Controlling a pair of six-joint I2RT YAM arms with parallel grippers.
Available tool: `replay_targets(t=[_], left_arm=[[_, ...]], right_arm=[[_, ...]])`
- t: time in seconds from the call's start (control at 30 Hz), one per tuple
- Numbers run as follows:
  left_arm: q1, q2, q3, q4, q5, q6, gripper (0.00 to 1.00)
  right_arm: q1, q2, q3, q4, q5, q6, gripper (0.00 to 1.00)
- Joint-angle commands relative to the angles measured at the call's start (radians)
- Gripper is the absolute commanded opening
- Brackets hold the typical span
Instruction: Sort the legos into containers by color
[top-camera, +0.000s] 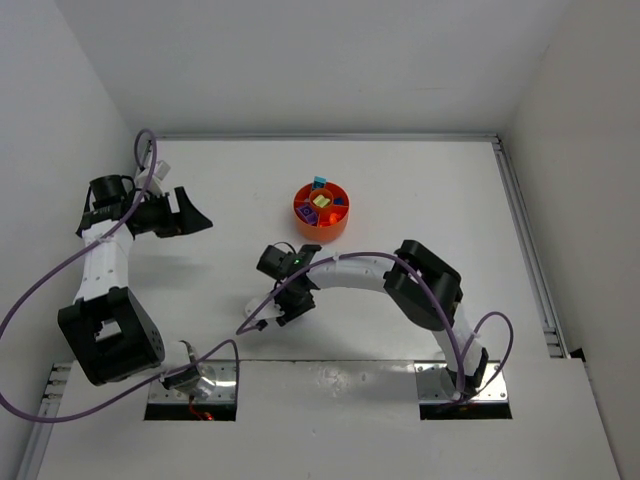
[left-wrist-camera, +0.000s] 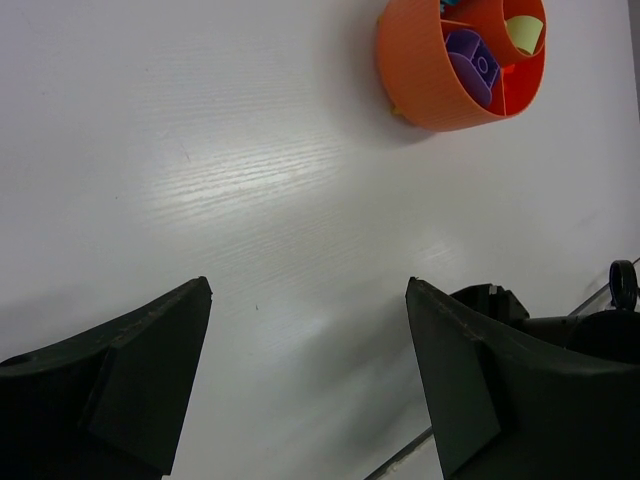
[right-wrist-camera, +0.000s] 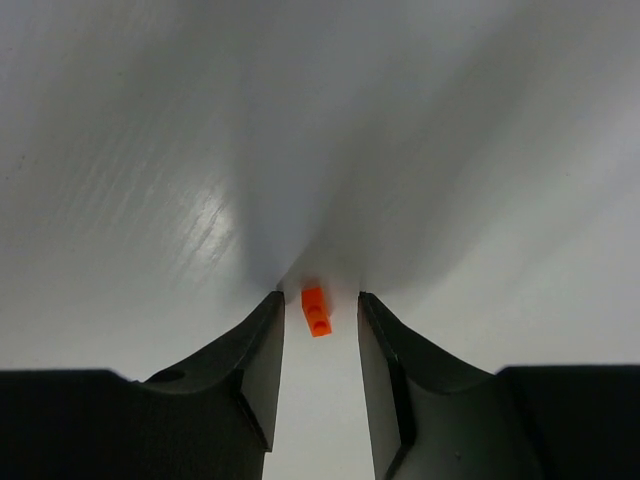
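**Right jaws set astride an orange brick, dish waiting across the table**

My right gripper (right-wrist-camera: 320, 295) is down at the table (right-wrist-camera: 150, 150), its jaws roughly half open, one on each side of a small orange brick (right-wrist-camera: 316, 311). A sliver of white shows on both sides of the brick, so I judge it is bracketed but not yet pinched. The brick lies lengthwise along the gap, which lets the pads meet its long faces when they close. It sits right at the fingertips, so the grip will be shallow.

My left gripper (left-wrist-camera: 308, 290) hangs wide open and holds nothing. It is parked well off to the side, which I take as keeping clear of the right arm's path to the dish.

The orange dish (left-wrist-camera: 420, 70) stands further out, well apart from the brick. One compartment holds purple pieces (left-wrist-camera: 470, 60) and the next holds a lime-green piece (left-wrist-camera: 525, 32). A cyan piece (top-camera: 318, 183) shows at the far rim in the overhead view. There may be orange pieces in another compartment, though against the dish's own colour I cannot be sure. This brick belongs there.
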Motion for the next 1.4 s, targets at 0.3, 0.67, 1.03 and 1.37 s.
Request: replay_targets(t=[0.3, 0.67, 1.03, 1.37], left_arm=[[0.023, 0.01, -0.003, 0.005, 0.03, 0.029, 0.85], [-0.049, -0.058, -0.023, 0.035, -0.082, 0.06, 0.85], [-0.267, -0.151, -0.014, 0.091, -0.316, 0.049, 0.9], [-0.315, -0.128, 0.014, 0.118, -0.358, 0.015, 0.99]], right_arm=[[-0.019, 0.003, -0.006, 0.015, 0.0, -0.004, 0.09], [-0.178, -0.298, -0.025, 0.119, -0.02, 0.414, 0.02], [-0.6, -0.249, 0.197, 0.196, -0.1, 0.77, 0.0], [-0.694, -0.174, 0.264, 0.151, -0.264, 0.834, 0.0]])
